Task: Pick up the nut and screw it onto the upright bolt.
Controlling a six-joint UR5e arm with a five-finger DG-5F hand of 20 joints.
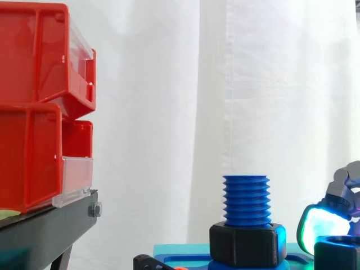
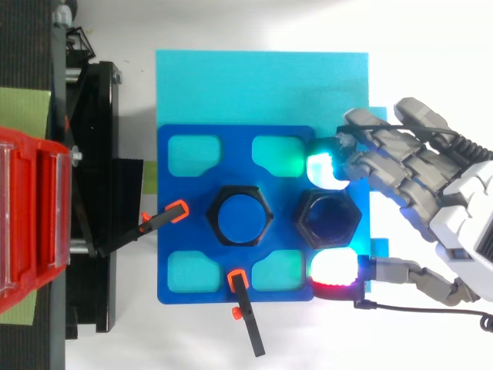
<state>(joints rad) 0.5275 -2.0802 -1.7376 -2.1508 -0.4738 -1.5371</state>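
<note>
Your hand [image 2: 454,208] hangs open, fingers relaxed, its glowing pads [image 2: 323,167] flanking the loose black nut [image 2: 329,219]. The nut lies on the blue plate [image 2: 171,216], just beside the upright bolt [image 1: 246,199].

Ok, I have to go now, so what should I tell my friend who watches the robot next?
Robot hand: right at the loose nut; whether it grips it cannot be told.
Things: the loose nut sits low on the blue plate, to the right of the upright bolt in the top view. A second nut is already around the bolt's base.
Done: nothing screwed on from this nut yet.
Left: lift the loose nut, bring it over the bolt, screw it down.
</note>
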